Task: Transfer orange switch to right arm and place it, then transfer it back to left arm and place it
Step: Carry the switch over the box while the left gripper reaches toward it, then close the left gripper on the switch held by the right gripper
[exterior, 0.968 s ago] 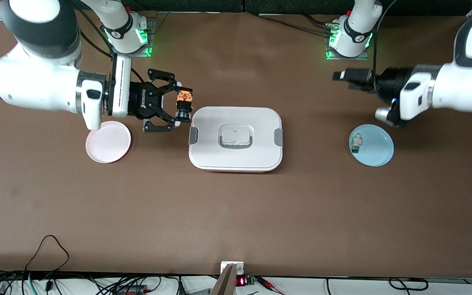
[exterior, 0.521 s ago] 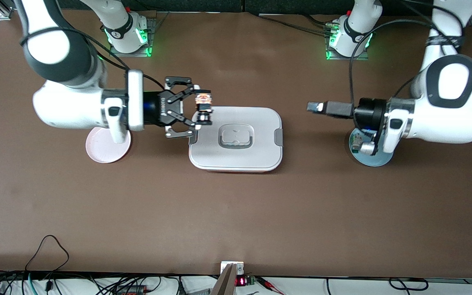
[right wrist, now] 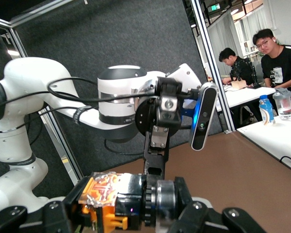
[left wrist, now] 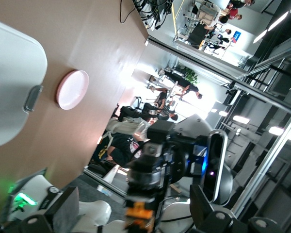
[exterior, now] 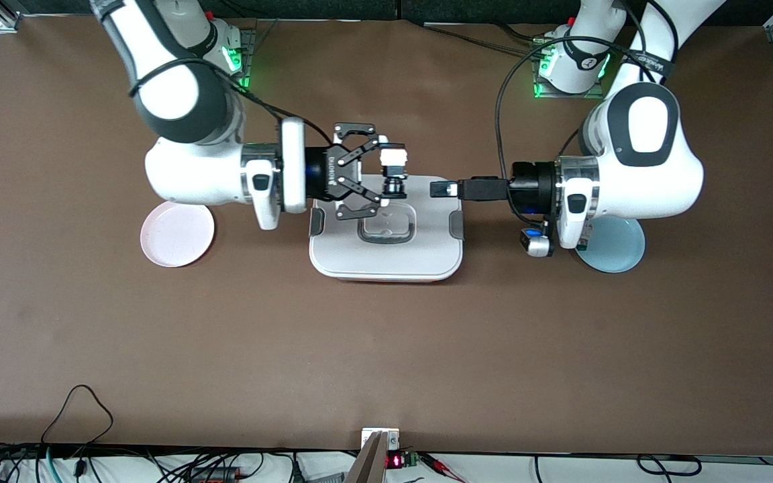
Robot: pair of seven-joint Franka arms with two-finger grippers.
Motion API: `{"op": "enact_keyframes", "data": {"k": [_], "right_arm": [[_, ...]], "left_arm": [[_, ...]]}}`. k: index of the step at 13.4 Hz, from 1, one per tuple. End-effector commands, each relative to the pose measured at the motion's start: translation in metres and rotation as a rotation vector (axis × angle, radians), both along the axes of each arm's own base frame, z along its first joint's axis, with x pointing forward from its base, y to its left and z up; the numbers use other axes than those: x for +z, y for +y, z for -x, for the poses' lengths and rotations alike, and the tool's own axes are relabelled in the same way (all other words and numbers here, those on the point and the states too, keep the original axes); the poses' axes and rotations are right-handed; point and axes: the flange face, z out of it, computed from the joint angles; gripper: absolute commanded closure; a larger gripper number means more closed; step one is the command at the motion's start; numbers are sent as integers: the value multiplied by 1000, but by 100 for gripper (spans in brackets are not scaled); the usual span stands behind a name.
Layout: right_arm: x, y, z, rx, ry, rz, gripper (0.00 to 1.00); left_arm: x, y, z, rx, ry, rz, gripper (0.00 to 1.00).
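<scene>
The right gripper clamps the orange switch over the white box. The left gripper, spread wide, faces it, apart. Pink plate and blue plate flank the box.

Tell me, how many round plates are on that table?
2: a pink plate toward the right arm's end, and a blue plate toward the left arm's end, partly hidden under that arm.

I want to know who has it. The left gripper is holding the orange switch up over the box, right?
Not quite. The right gripper holds the orange switch over the box. The left gripper is open with nothing in it, facing the switch over the box's edge. The front view shows this.
</scene>
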Motion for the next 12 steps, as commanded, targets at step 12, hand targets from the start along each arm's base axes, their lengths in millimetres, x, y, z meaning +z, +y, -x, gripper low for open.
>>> {"op": "enact_keyframes", "data": {"k": [12], "right_arm": [[-4, 9, -1, -30, 0, -12, 71]], "left_arm": [[5, -35, 37, -37, 61, 19, 26]]}}
